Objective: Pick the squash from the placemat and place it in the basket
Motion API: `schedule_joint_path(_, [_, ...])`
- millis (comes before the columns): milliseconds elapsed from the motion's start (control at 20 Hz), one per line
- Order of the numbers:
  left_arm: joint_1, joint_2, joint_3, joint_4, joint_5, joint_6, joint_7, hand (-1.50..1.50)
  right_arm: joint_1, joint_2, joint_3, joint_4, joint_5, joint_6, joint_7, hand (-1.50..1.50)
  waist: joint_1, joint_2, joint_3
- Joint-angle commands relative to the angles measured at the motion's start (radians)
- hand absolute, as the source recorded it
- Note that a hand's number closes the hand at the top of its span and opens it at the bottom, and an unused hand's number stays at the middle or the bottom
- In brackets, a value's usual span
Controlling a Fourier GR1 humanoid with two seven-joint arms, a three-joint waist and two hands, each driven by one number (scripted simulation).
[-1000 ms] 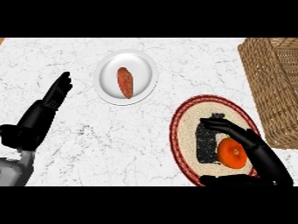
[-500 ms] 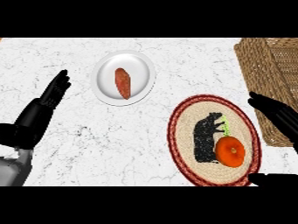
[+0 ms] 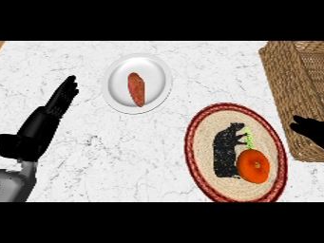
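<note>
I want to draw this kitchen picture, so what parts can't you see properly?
- Right hand, head view: only part shows; the picture's right edge cuts it, so whether its fingers are open or shut is unclear.
- Basket: cut by the right edge; its inside is mostly out of view.
- Placemat: the squash covers part of its dark animal picture.
- Left hand: shows fully, open.

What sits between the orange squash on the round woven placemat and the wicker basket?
Only the right hand. The orange squash lies on the round woven placemat, and the black hand hangs at the wicker basket's near wall, right of the squash. The white plate with the sweet potato lies off to the left.
</note>
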Motion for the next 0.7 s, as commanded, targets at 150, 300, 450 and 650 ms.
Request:
schedule_joint_path(150, [0.024,-0.018,0.032,0.021,-0.026,-0.033,-0.014,0.00,0.092,-0.037,-0.306,-0.096,-0.278,0.173,0.099,-1.50,-0.002,0.000,0.003])
schedule_joint_path(300, [-0.004,-0.032,0.052,-0.021,-0.023,-0.060,0.042,0.00,0.039,0.011,-0.326,0.002,-0.243,0.246,0.066,-1.50,0.015,0.003,0.003])
schedule_joint_path(450, [-0.044,-0.071,0.046,0.011,-0.057,-0.052,0.054,0.00,0.121,0.135,-0.323,-0.015,-0.089,0.286,-0.027,-1.50,0.012,0.004,0.004])
schedule_joint_path(650, [-0.009,-0.086,0.042,-0.032,-0.087,-0.050,0.050,0.00,0.100,0.248,-0.244,0.011,0.007,0.245,-0.044,-1.50,0.025,0.006,0.004])
